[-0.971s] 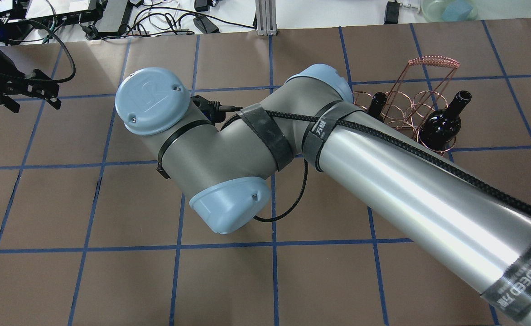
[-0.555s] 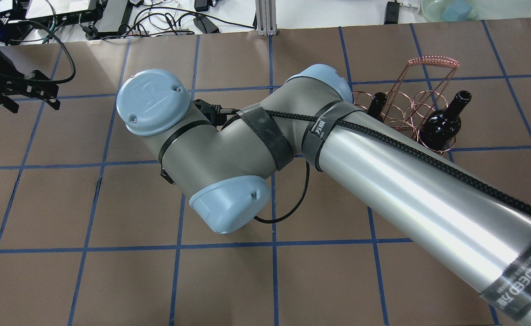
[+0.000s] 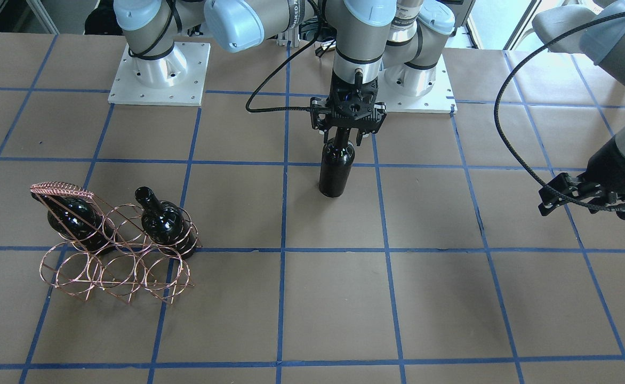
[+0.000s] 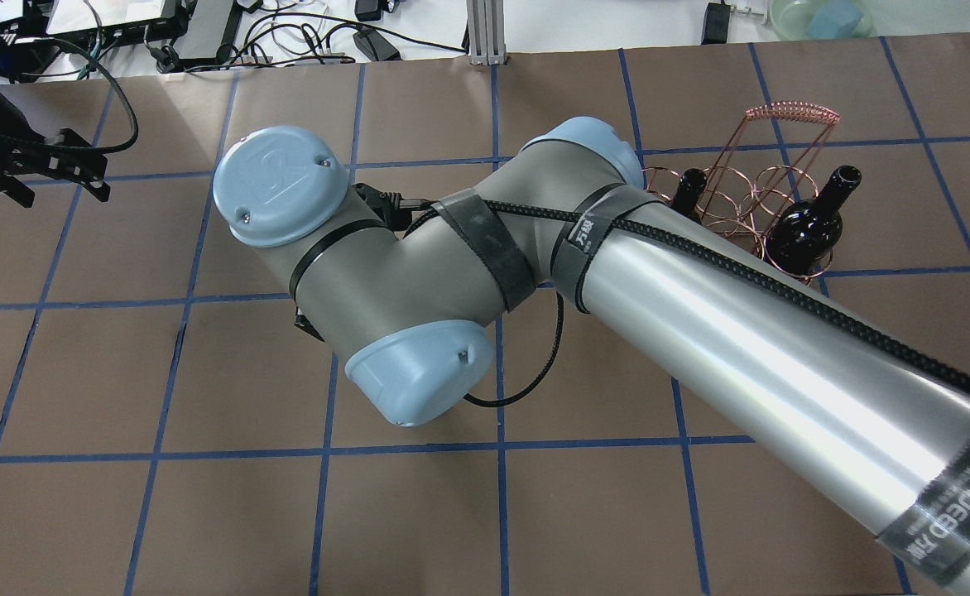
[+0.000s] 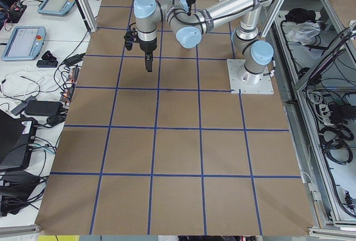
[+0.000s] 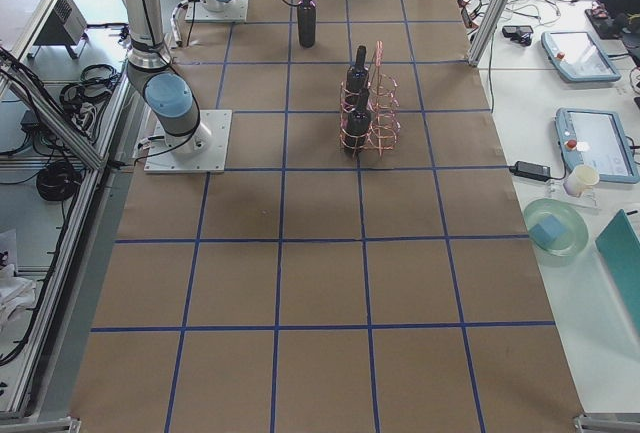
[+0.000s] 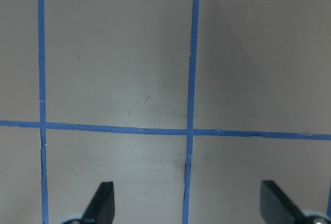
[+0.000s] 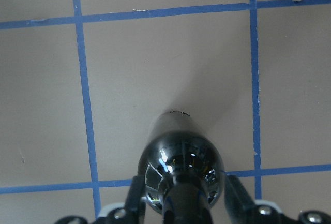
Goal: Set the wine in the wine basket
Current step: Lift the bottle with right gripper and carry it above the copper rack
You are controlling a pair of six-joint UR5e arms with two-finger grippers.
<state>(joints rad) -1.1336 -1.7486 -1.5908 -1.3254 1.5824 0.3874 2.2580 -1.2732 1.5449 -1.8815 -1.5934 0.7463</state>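
Note:
A near-black wine bottle [image 3: 336,173] stands upright on the brown table, near the robot's base. My right gripper [image 3: 346,140] is over it, its fingers on either side of the neck. In the right wrist view the fingers [image 8: 135,195] flank the bottle [image 8: 181,154] with a small gap on each side, so the gripper is open. The copper wire wine basket [image 3: 59,188] stands far off with two more bottles in its upper hoops [image 3: 72,221] [image 3: 163,221]. My left gripper [image 3: 552,196] hangs open and empty over bare table [image 7: 129,79].
My right arm's big forearm [image 4: 741,348] hides the table's middle and the standing bottle in the overhead view. The basket [image 4: 791,112] shows at the far right there. Cables and devices [image 4: 204,33] lie beyond the far edge.
The right arm's wrist shifted slightly to the right a second ago and has since held still. The left gripper and the basket have not moved.

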